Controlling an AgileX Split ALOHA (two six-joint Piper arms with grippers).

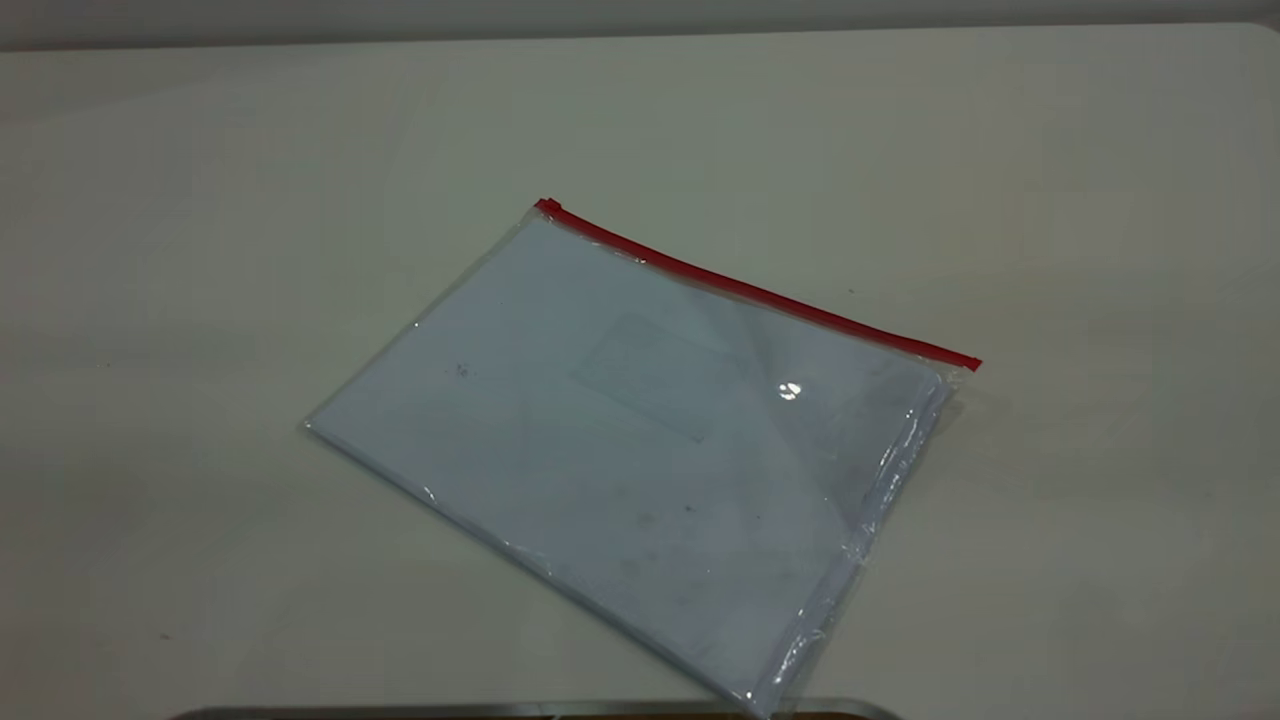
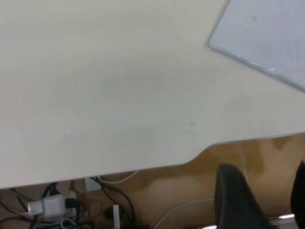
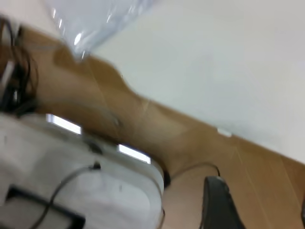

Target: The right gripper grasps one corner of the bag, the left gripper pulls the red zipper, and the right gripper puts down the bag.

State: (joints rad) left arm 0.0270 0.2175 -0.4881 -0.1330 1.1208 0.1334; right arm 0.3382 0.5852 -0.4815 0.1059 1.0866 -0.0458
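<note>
The white table [image 1: 200, 250] is filling nearly the whole exterior view, with wide bare surface lying on every side of the bag [image 1: 640, 440] except toward the near edge. The bag is lying flat near the middle of the table, turned at an angle; its nearest corner is reaching right up to the table's near edge, where a cutout in the tabletop is showing. The red zipper [image 1: 760, 290] is running along the bag's far long edge, from the far-left corner down to the right. The corner of the bag [image 1: 955, 372], where the red strip is meeting the crinkled glossy side seam, is sitting on the right with open table all around it.

Neither arm is appearing in the exterior view. In the left wrist view the left gripper [image 2: 259, 202] is hanging off the table's near edge, over the floor, well apart from the bag's corner; its two dark fingers [image 2: 236, 200] are standing spread with nothing between them. In the right wrist view the right gripper [image 3: 257, 210] is likewise hanging beyond the table's edge, fingers [image 3: 217, 205] spread and empty, above a white box [image 3: 71, 181] on the floor.
</note>
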